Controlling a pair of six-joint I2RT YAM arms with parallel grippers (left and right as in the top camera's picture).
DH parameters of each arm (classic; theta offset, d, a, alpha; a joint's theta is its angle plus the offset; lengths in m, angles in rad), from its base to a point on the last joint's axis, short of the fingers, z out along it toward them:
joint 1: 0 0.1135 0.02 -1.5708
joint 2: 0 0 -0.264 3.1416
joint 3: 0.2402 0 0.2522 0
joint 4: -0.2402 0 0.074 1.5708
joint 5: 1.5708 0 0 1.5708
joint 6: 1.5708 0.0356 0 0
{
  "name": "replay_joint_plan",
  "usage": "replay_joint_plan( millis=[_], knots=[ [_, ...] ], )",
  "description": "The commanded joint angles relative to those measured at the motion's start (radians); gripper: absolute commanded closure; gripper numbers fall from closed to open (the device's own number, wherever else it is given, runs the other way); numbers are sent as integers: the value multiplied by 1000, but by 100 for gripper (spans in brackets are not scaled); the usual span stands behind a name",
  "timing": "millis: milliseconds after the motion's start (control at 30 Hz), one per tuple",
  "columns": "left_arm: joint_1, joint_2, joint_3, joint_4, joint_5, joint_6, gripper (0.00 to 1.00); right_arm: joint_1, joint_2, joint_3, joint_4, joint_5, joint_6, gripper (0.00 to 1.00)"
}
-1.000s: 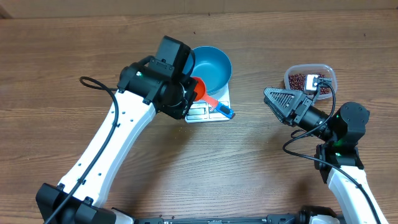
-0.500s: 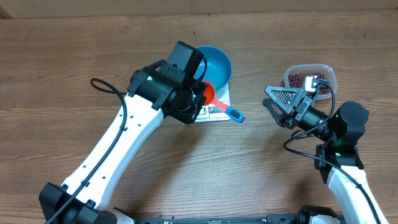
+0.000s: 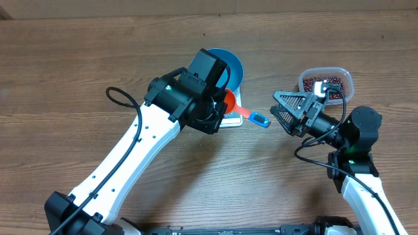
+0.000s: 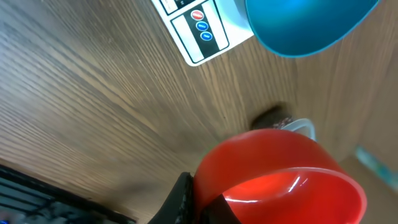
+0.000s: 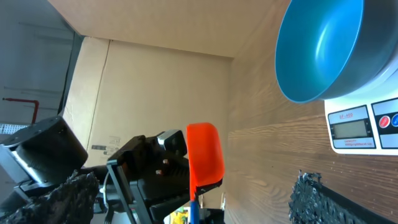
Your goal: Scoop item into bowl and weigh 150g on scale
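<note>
A wood-grain table carries everything. At the right of the overhead view stands a clear rounded-rectangular plastic tub. It holds the small oval dark red-maroon beans, and the right wrist's camera housing covers part of it. A cardboard wall closes off the far side in the right wrist view.

The round deep blue bowl has a smooth rim and sits on the flat white rectangular scale at upper centre. From overhead the left arm's black wrist hides the bowl's left half and nearly all of the scale. A black cable loops off that arm.

The scale's front panel shows one red and two blue round buttons in the left wrist view. Its grey display carries characters too small to read.

The left end effector is clamped on a glossy orange-red plastic scoop with a blue-tipped handle, held just right of the bowl. The right end effector stands spread wide and holds nothing, between scoop and tub. Its rough black fingers frame the view.
</note>
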State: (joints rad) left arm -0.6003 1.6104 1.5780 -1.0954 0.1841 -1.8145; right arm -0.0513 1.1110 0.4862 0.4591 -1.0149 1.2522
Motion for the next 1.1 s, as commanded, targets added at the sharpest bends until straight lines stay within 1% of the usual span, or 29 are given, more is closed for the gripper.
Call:
replay_joint_plan(
  millis=[0, 233, 533, 667, 700, 800, 867, 967, 1067],
  knots=[
    [-5, -13, 8, 22, 0, -124, 96, 26, 1, 21, 6, 33, 4, 0],
    [-17, -11, 8, 56, 0, -169, 96, 57, 1, 21, 65, 41, 4, 0],
    [-57, 27, 8, 71, 2, -217, 96, 83, 1, 21, 64, 74, -3, 0],
    [-74, 50, 8, 87, 27, -223, 96, 86, 1, 21, 64, 79, -3, 0],
    [-74, 52, 8, 85, 27, -230, 96, 86, 1, 21, 64, 79, -3, 1],
    [-74, 52, 8, 88, 26, -248, 96, 86, 1, 21, 64, 79, -6, 10],
    [-74, 52, 8, 91, 26, -259, 96, 86, 1, 21, 64, 80, -24, 19],
    [-74, 52, 8, 100, 24, -269, 96, 86, 1, 21, 64, 83, -26, 24],
    [-75, 52, 8, 116, 25, -270, 96, 86, 1, 21, 63, 87, -26, 25]
  ],
)
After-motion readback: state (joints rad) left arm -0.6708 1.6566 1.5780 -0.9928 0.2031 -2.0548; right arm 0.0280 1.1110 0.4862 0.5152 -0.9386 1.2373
